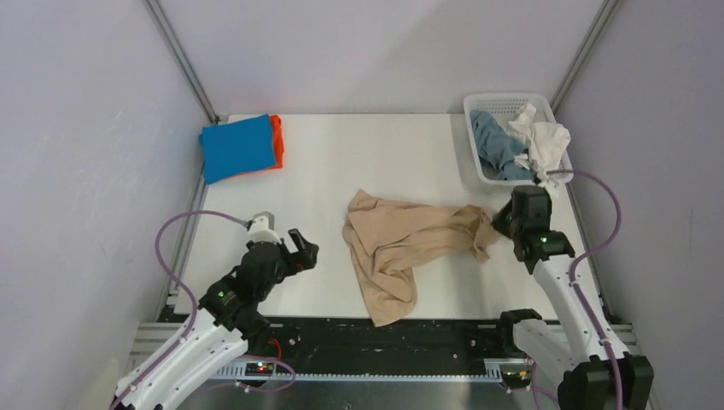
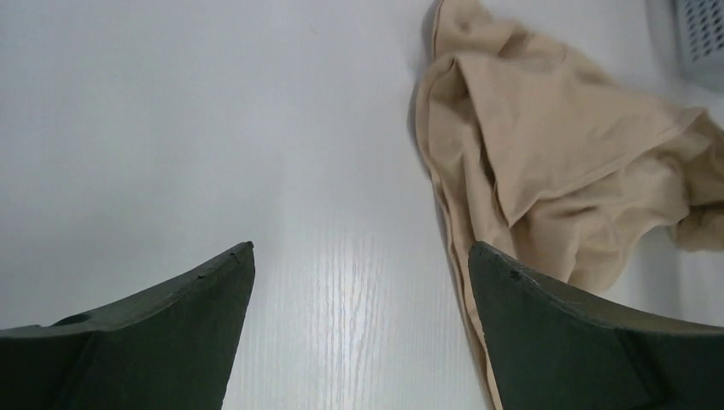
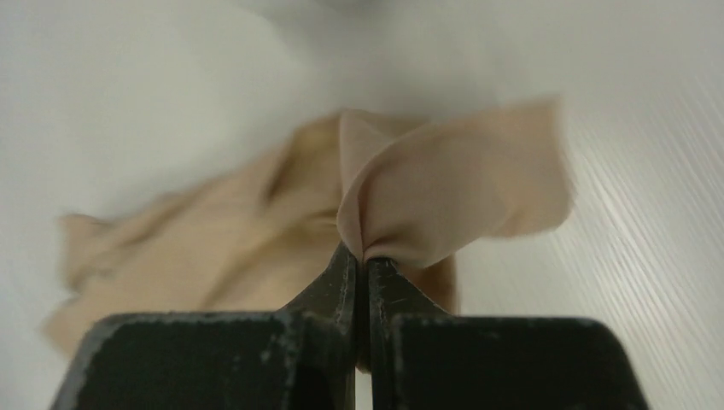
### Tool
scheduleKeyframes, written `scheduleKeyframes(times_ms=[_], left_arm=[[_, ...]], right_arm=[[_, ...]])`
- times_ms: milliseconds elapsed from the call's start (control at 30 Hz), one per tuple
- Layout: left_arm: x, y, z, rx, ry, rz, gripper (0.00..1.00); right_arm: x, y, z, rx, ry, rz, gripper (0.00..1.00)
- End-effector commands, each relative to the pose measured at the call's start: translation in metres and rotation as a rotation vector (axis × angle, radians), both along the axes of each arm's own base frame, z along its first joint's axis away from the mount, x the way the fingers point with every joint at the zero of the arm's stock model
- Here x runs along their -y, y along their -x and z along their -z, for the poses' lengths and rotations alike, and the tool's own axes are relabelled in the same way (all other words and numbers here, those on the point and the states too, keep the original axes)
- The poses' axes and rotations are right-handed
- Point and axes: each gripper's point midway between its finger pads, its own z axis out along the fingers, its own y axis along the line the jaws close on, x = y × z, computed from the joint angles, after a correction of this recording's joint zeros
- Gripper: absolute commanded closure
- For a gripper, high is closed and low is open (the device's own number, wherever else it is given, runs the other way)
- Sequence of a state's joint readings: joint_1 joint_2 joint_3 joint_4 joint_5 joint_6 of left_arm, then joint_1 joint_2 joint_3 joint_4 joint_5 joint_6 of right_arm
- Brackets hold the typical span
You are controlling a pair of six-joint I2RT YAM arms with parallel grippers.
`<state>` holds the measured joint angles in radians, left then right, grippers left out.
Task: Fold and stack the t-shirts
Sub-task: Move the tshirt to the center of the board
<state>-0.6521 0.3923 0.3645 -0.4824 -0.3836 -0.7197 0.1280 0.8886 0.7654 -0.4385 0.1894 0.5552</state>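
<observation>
I can read no words, numbers, labels or brand marks in any of my views.

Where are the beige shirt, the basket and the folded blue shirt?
beige shirt [image 1: 397,248]: top view, on its crumpled middle.
basket [image 1: 499,97]: top view, on its far rim.
blue shirt [image 1: 237,147]: top view, on its folded upper face.
</observation>
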Motion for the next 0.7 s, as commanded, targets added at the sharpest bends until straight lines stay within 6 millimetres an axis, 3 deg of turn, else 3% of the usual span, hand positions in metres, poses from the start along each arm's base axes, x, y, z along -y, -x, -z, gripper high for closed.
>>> scheduleKeyframes(times_ms=[0, 133, 267, 433, 667], left_arm=[[0.041, 0.007, 0.002, -0.099, 0.084, 0.156, 0.02], [0.082, 0.021, 0.02, -0.207, 0.113, 0.33, 0.02], [0.118, 0.045, 0.03, -0.261, 0.107, 0.453, 0.0], [0.16, 0.079, 0.042, -0.333, 0.059, 0.553, 0.06], [0.225, 0.091, 0.051, -0.364, -0.075, 0.607, 0.15]], right_arm=[[0.037, 0.024, 0.039, -0.078, 0.021, 0.202, 0.97], [0.048, 0.039, 0.061, -0.133, 0.064, 0.247, 0.95], [0.05, 0.042, 0.06, -0.116, 0.067, 0.255, 0.95], [0.049, 0.044, 0.066, -0.115, 0.061, 0.25, 0.95], [0.043, 0.045, 0.071, -0.117, 0.04, 0.218, 0.95]])
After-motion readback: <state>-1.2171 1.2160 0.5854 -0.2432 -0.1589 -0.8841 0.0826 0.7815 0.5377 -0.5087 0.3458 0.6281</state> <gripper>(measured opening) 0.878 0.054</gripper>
